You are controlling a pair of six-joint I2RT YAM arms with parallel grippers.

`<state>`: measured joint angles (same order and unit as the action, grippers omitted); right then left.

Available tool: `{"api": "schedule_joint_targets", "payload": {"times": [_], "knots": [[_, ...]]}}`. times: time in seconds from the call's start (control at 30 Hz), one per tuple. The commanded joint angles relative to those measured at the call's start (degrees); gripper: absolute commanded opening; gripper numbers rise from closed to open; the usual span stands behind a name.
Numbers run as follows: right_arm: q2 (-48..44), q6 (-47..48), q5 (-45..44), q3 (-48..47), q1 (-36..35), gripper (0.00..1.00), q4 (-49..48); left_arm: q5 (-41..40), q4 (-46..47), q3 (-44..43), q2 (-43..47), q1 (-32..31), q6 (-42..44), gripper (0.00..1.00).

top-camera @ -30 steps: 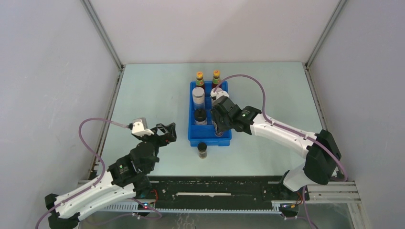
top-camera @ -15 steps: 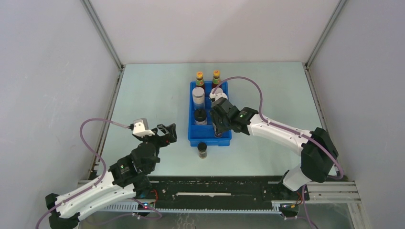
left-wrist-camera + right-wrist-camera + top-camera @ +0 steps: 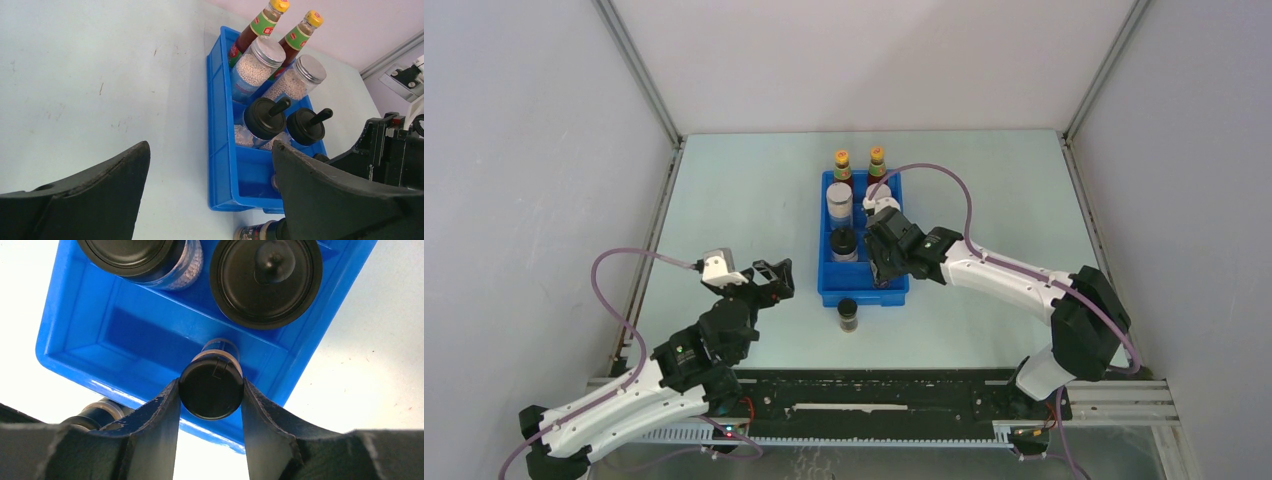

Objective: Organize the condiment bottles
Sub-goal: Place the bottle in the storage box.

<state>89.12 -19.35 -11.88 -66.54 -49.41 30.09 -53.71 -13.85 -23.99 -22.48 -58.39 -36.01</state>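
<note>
The blue tray (image 3: 828,283) holds two red sauce bottles (image 3: 842,166) with yellow caps at its far end, then grey-lidded jars (image 3: 839,201), then black-lidded jars (image 3: 844,243). My right gripper (image 3: 882,268) reaches down into the tray's near right compartment. In the right wrist view it (image 3: 210,385) is shut on a tiny black-capped jar (image 3: 211,396), held upright; whether the jar rests on the floor I cannot tell. A second tiny dark jar (image 3: 848,314) stands on the table just in front of the tray. My left gripper (image 3: 774,278) stays open left of the tray, holding nothing.
Grey walls and metal rails enclose the pale table (image 3: 744,200). The right arm's purple cable (image 3: 944,175) arcs over the tray's far right. In the left wrist view the tray's near left compartment (image 3: 255,175) shows bare blue floor.
The right arm has lowered slightly over the tray, still gripping the tiny jar. The left arm and the bottles have not moved.
</note>
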Motion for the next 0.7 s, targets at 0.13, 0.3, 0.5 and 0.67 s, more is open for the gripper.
{"api": "schedule_joint_targets", "payload": {"times": [0.13, 0.3, 0.5, 0.67], "knots": [[0.1, 0.7, -0.3, 1.0, 0.6, 0.0, -2.4, -1.6, 1.6, 1.3, 0.0, -0.4, 0.0, 0.95], [0.3, 0.4, -0.2, 1.3, 0.6, 0.0, -2.6, -1.5, 1.7, 1.2, -0.1, -0.4, 0.0, 0.95], [0.6, 0.3, -0.1, 1.4, 0.6, 0.0, -2.7, -1.5, 1.6, 1.2, -0.1, -0.4, 0.0, 0.95], [0.7, 0.2, 0.0, 1.4, 0.6, 0.0, -2.8, -1.5, 1.6, 1.2, -0.2, -0.4, -0.1, 0.95]]}}
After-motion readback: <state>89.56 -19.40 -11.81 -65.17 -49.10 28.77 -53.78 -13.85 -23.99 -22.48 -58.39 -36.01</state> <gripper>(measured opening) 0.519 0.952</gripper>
